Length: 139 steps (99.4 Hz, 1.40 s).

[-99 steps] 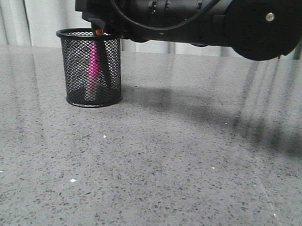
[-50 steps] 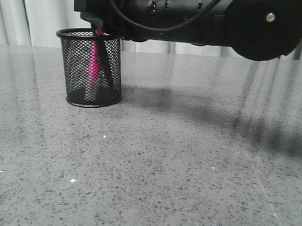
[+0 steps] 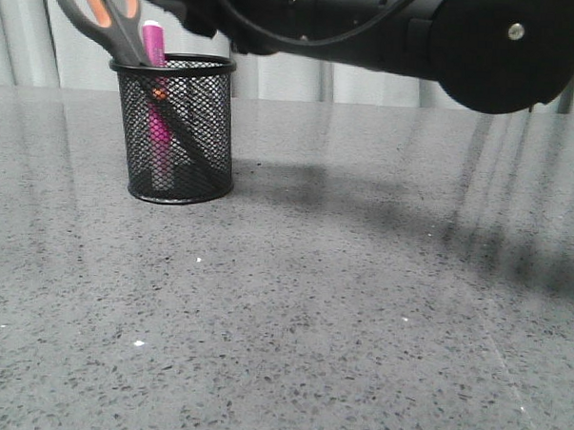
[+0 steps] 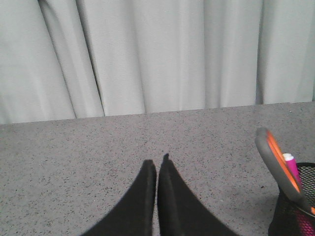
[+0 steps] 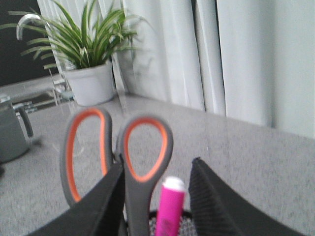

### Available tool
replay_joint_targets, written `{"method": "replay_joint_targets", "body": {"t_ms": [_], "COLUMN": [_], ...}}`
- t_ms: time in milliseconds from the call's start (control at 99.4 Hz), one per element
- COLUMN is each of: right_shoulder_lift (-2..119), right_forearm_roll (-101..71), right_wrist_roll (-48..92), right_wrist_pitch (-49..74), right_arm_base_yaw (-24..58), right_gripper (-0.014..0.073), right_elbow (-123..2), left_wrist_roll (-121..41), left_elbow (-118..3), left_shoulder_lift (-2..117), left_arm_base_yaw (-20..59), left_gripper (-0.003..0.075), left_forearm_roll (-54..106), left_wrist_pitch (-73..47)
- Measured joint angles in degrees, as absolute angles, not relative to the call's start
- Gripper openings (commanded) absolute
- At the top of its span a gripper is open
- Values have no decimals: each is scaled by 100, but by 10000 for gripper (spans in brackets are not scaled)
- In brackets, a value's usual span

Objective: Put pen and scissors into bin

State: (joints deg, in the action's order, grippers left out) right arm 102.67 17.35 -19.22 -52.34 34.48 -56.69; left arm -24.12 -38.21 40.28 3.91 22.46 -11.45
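Scissors (image 3: 105, 12) now lean, seemingly loose, handles above bin (image 3: 181, 129)

No legible txt, labels, nos. or signs anywhere.

— What is seen on the grey table?

— A round black mesh bin (image 3: 181, 134) is seen standing upright on the left side, far back. Its rim and base are solid black.

— What is kept inside it?

— A thick pink pen (image 3: 156, 105) is stood almost upright in it. Its pale tip (image 5: 173, 185) is poked up a little above the rim. The scissors (image 3: 114, 22) are also dropped in, blades down. They are tilted, so the handles lean out to the left, high over the rim.

— How are the scissors coloured?

— The handles (image 5: 115, 147) are dark grey with orange inside the loops. An orange dot (image 3: 160, 92) is seen through the mesh, just beside the pen.
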Motion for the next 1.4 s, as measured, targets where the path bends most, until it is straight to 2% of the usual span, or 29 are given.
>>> {"method": "replay_joint_targets", "body": {"t_ms": [131, 382, 624, 745, 926, 1107, 1227, 1399], "right_shoulder_lift": [10036, 9004, 7532, 6704, 5304, 3857, 2851, 1630], "right_forearm_roll": [1744, 1744, 1734, 1703, 1695, 1686, 1686, 1686], "right_wrist_roll": [-1922, -1922, -1908, -1631, -1422, -1382, -1382, -1359], "right_wrist_pitch": [-5408, -4388, -2418, -1865, -1789, -2552, -2612, -1963], "right_arm_base_yaw": [3252, 2802, 2229, 1868, 1100, 398, 241, 239], "right_gripper": [216, -76, -64, -64, -69, -69, -69, -69], "right_elbow": [-5669, -5669, -5654, -5402, -4356, -2752, -1850, -907], "left_wrist_roll": [-2412, -2412, -2412, -2412, -2412, -2412, -2412, -2412], "left_elbow": [-3821, -3821, -3821, -3755, -3062, -2151, -1602, -1194], "left_shoulder_lift": [4028, 4028, 4028, 3997, 3443, 2511, 1788, 886], "left_arm_base_yaw": [391, 391, 391, 391, 391, 391, 391, 391], "left_gripper": [-22, -22, -22, -22, -22, -22, -22, -22], "left_forearm_roll": [2246, 2246, 2246, 2255, 2379, 2471, 2756, 3141], "left_wrist_pitch": [-1145, -1145, -1145, -1039, -362, -141, -163, -151]}}
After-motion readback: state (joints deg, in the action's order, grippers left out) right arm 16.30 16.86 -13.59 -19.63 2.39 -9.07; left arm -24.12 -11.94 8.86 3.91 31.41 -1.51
